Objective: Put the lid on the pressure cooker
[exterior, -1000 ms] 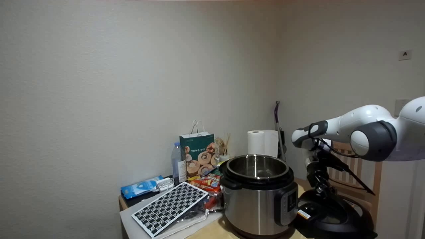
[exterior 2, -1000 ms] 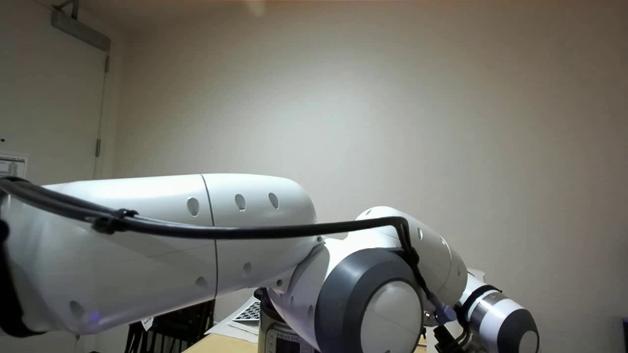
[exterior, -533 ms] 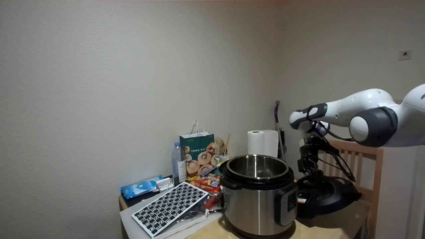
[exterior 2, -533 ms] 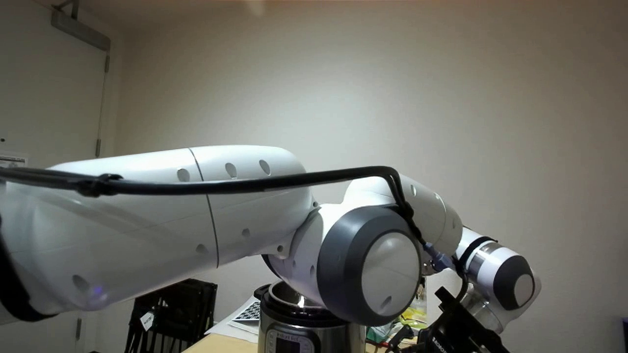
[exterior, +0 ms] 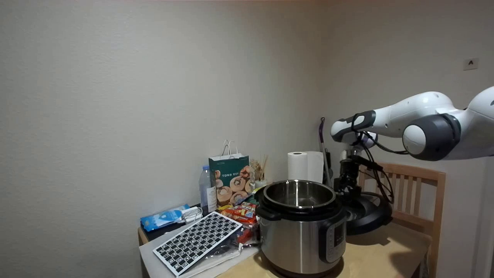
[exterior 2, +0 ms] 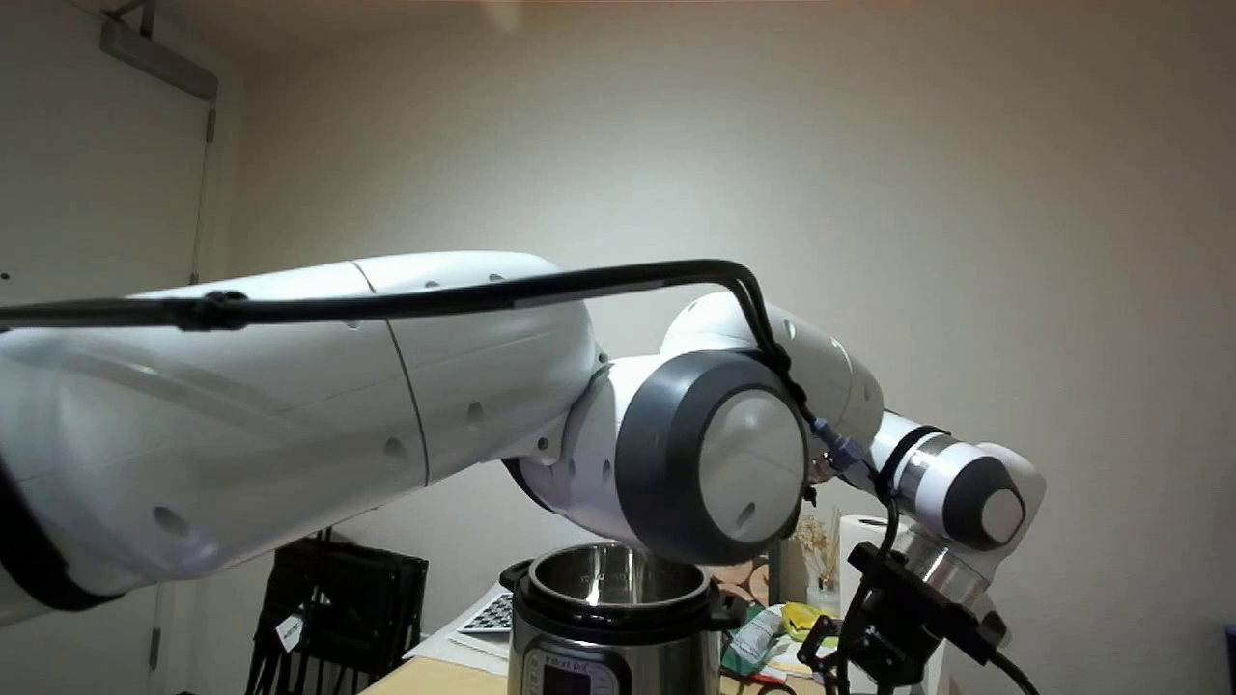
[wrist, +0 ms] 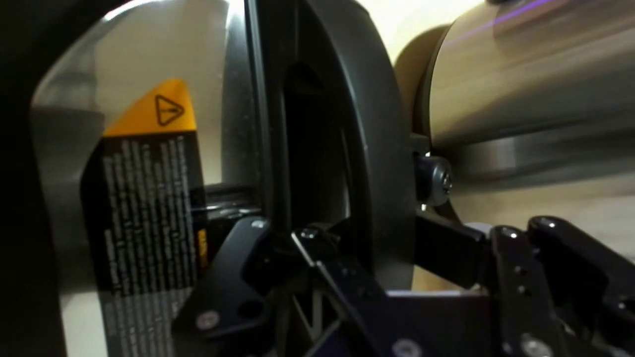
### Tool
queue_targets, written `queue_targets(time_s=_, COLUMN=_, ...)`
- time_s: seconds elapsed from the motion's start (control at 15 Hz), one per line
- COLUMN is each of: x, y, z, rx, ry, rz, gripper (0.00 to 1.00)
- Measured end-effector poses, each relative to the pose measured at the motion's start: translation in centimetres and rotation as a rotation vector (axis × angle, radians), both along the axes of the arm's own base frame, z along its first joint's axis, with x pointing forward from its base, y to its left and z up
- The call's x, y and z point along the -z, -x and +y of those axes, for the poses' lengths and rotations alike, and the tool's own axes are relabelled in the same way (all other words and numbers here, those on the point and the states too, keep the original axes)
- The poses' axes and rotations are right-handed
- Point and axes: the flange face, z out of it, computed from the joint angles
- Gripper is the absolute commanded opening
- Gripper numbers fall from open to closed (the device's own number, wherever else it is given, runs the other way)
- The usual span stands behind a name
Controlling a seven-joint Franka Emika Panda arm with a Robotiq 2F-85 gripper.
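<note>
The pressure cooker [exterior: 299,243] stands open on the table with its bare steel inside showing; it also shows in an exterior view [exterior 2: 666,661] and, blurred, in the wrist view [wrist: 531,84]. The black lid [exterior: 372,216] hangs a little tilted above the table, beside and partly behind the cooker, below its rim. In the wrist view the lid's handle [wrist: 389,188] stands between the fingers of my gripper [wrist: 379,240], which is shut on it. My gripper [exterior: 346,189] also shows in an exterior view above the lid. The lid's far left part is hidden by the cooker.
A paper-towel roll [exterior: 297,166] stands behind the cooker. Snack bags [exterior: 243,212], a green paper bag [exterior: 231,177], a bottle [exterior: 204,189] and a checkered board [exterior: 198,241] are left of it. A wooden chair [exterior: 438,193] stands behind the table [exterior: 376,255].
My arm has risen with the lid in the gripper. The lid has moved up and left towards the cooker in the exterior view, baring more table and chair. The cooker has not moved.
</note>
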Motion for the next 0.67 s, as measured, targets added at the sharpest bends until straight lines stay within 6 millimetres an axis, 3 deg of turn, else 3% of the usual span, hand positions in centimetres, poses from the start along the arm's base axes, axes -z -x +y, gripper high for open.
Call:
queue_targets(time_s=0.33, x=-1.9, y=-4.1, z=0.5, rx=0.07, ry=0.258, rz=-0.183, gripper=0.03)
queue_targets(time_s=0.4, x=-2.2, y=-4.5, z=0.7, rx=0.088, ry=0.309, rz=-0.195, gripper=0.12)
queue_targets(time_s=0.67, x=-2.6, y=-3.9, z=1.6, rx=0.112, ry=0.385, rz=-0.144, gripper=0.12)
